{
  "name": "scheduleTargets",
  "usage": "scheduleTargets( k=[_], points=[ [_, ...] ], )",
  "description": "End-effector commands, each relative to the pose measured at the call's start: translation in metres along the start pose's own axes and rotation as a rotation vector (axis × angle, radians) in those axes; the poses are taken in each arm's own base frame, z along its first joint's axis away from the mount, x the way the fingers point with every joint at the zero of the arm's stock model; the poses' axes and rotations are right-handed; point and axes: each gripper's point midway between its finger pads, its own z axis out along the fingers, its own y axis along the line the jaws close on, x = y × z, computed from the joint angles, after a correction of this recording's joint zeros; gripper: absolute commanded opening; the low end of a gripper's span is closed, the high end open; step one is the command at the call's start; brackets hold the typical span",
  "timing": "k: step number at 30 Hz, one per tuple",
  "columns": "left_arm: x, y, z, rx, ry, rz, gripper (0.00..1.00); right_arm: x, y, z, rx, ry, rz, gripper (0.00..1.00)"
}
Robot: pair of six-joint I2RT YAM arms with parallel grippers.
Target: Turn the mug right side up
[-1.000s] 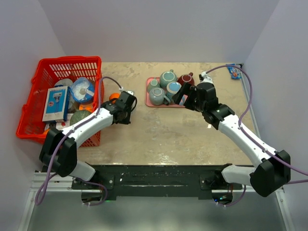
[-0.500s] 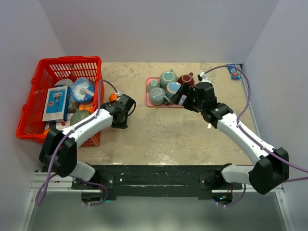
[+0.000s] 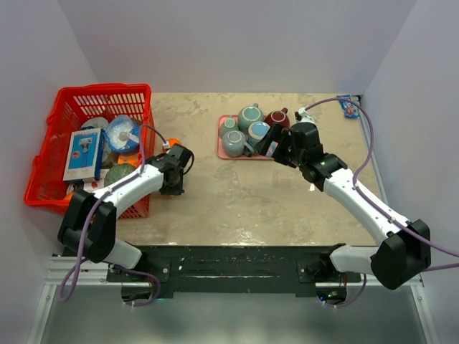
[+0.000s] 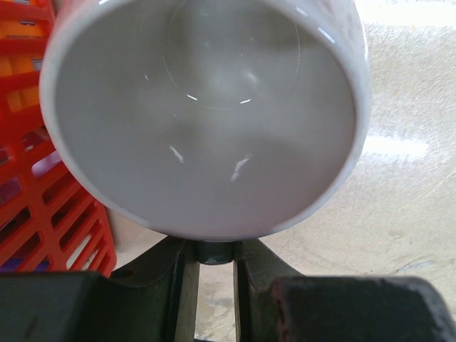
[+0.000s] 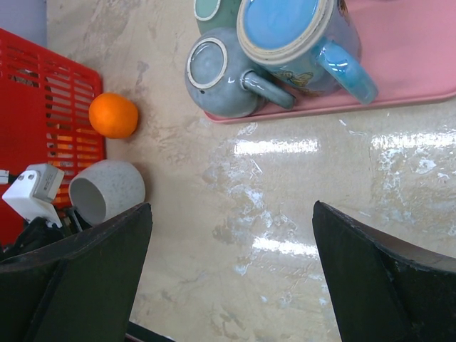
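Left arm is in on the near side of the red basket (image 3: 43, 179), and there is the mug (image 5: 107, 191), speckled pale grey, tipped over on its side just beside the basket's wall. Its open mouth faces back along the left arm, and from the left wrist view that mouth fills nearly the whole picture, smooth grey inside and a bright white rim. The left gripper (image 4: 211, 251) has its jaws drawn in narrow, pinched at the mug's lower edge. Exactly which part of the mug they hold, I cannot tell; it is dark down there. Whether the mug rests on the table (image 3: 244, 193) or hangs just clear of it is not plain either.

An orange (image 5: 114, 115) sits on the table near the mug, on its far side and apart from it, also close against the basket.

Over to the right arm: the right gripper (image 5: 231, 210) hovers above bare tabletop with its jaws spread wide, nothing between them, near the front edge of the pink tray (image 5: 427, 64). On that tray a grey-blue cup (image 5: 208, 68) stands base up, handle pointing toward a larger blue mug (image 5: 285, 32) beside it, also base up. The top view shows more crockery behind, a dark red piece (image 3: 277, 117) among it
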Motion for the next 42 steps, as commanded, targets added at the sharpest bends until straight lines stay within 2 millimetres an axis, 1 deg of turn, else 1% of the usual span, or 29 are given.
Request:
scheduleTargets(
  k=[1, 2, 7, 8, 10, 13, 14, 16, 17, 18, 19, 20, 22, 23, 24, 26, 27, 29, 30, 32, 33, 35, 36, 37, 38, 39, 40, 41, 42],
  points=[
    [-0.019, -0.003, 0.007, 0.024, -0.078, -0.050, 0.00, -0.011, 0.006, -0.008, -0.018, -0.035, 0.025, 0.97],
    [-0.016, -0.003, 0.009, 0.026, -0.070, -0.050, 0.08, -0.010, 0.007, -0.008, -0.019, -0.032, 0.026, 0.97],
    [-0.012, -0.001, 0.011, 0.020, -0.065, -0.056, 0.13, -0.010, 0.009, -0.008, -0.030, -0.030, 0.028, 0.98],
    [-0.013, 0.000, 0.010, 0.016, -0.067, -0.056, 0.20, -0.010, 0.009, -0.008, -0.031, -0.029, 0.028, 0.98],
    [-0.014, 0.001, 0.009, 0.008, -0.068, -0.057, 0.26, -0.009, 0.009, -0.008, -0.030, -0.027, 0.029, 0.98],
    [-0.019, 0.002, 0.004, 0.005, -0.080, -0.059, 0.44, -0.008, 0.007, -0.007, -0.017, -0.023, 0.032, 0.98],
    [-0.020, 0.003, 0.002, 0.007, -0.084, -0.059, 0.55, -0.008, 0.005, -0.007, -0.006, -0.022, 0.030, 0.99],
    [-0.028, 0.004, -0.005, 0.009, -0.111, -0.067, 0.63, -0.009, 0.001, -0.009, 0.009, -0.026, 0.012, 0.99],
    [-0.030, 0.004, -0.007, 0.010, -0.118, -0.065, 0.70, -0.009, 0.000, -0.009, 0.011, -0.028, 0.007, 0.99],
    [-0.031, 0.005, -0.009, 0.011, -0.124, -0.068, 0.74, -0.011, -0.001, -0.009, 0.019, -0.038, 0.004, 0.99],
    [-0.036, 0.004, -0.014, 0.017, -0.141, -0.073, 0.81, -0.012, -0.002, -0.009, 0.023, -0.041, -0.003, 0.99],
    [-0.037, 0.004, -0.017, 0.022, -0.145, -0.070, 0.84, -0.013, -0.002, -0.010, 0.024, -0.044, -0.006, 0.99],
    [-0.045, 0.003, -0.025, 0.035, -0.170, -0.075, 0.95, -0.014, -0.003, -0.010, 0.031, -0.048, -0.020, 0.99],
    [-0.045, 0.003, -0.028, 0.041, -0.166, -0.070, 0.97, -0.014, -0.004, -0.010, 0.034, -0.044, -0.025, 0.99],
    [-0.052, 0.001, -0.035, 0.053, -0.184, -0.071, 0.99, -0.016, -0.003, -0.010, 0.033, -0.049, -0.028, 0.99],
    [-0.059, -0.003, -0.046, 0.077, -0.208, -0.049, 0.99, -0.015, -0.004, -0.007, 0.039, -0.044, -0.045, 0.99],
    [-0.069, -0.005, -0.058, 0.097, -0.242, -0.051, 0.99, -0.017, -0.001, -0.007, 0.032, -0.047, -0.054, 0.99],
    [-0.076, -0.013, -0.072, 0.138, -0.270, -0.034, 0.99, -0.018, -0.003, -0.002, 0.034, -0.043, -0.095, 0.99],
    [-0.084, -0.017, -0.084, 0.168, -0.305, -0.037, 0.99, -0.021, 0.001, 0.000, 0.022, -0.054, -0.119, 0.99],
    [-0.093, -0.022, -0.099, 0.212, -0.345, -0.037, 0.99, -0.025, -0.001, 0.006, 0.014, -0.066, -0.220, 0.99],
    [-0.099, -0.023, -0.112, 0.235, -0.384, -0.047, 0.99, -0.023, -0.003, 0.015, 0.021, -0.055, -0.262, 0.99],
    [-0.109, -0.026, -0.127, 0.277, -0.433, -0.056, 0.99, -0.023, -0.005, 0.023, 0.015, -0.044, -0.386, 0.99],
    [-0.115, -0.025, -0.139, 0.300, -0.472, -0.067, 0.99, -0.020, -0.009, 0.035, 0.026, -0.022, -0.425, 0.99],
    [-0.121, -0.026, -0.146, 0.316, -0.500, -0.074, 0.99, -0.019, -0.013, 0.040, 0.030, -0.009, -0.506, 0.99],
    [-0.124, -0.029, -0.153, 0.345, -0.519, -0.069, 0.99, -0.020, -0.018, 0.046, 0.057, -0.001, -0.541, 0.98],
    [-0.129, -0.030, -0.162, 0.366, -0.548, -0.071, 0.99, -0.028, -0.017, 0.050, 0.074, -0.015, -0.566, 0.98],
    [-0.135, -0.032, -0.169, 0.386, -0.578, -0.076, 0.99, -0.027, -0.026, 0.060, 0.106, 0.000, -0.613, 0.98],
    [-0.137, -0.035, -0.175, 0.413, -0.595, -0.071, 0.99, -0.028, -0.031, 0.064, 0.128, 0.006, -0.635, 0.98],
    [-0.139, -0.037, -0.180, 0.435, -0.610, -0.070, 0.99, -0.038, -0.028, 0.067, 0.135, -0.007, -0.655, 0.98]
  ],
)
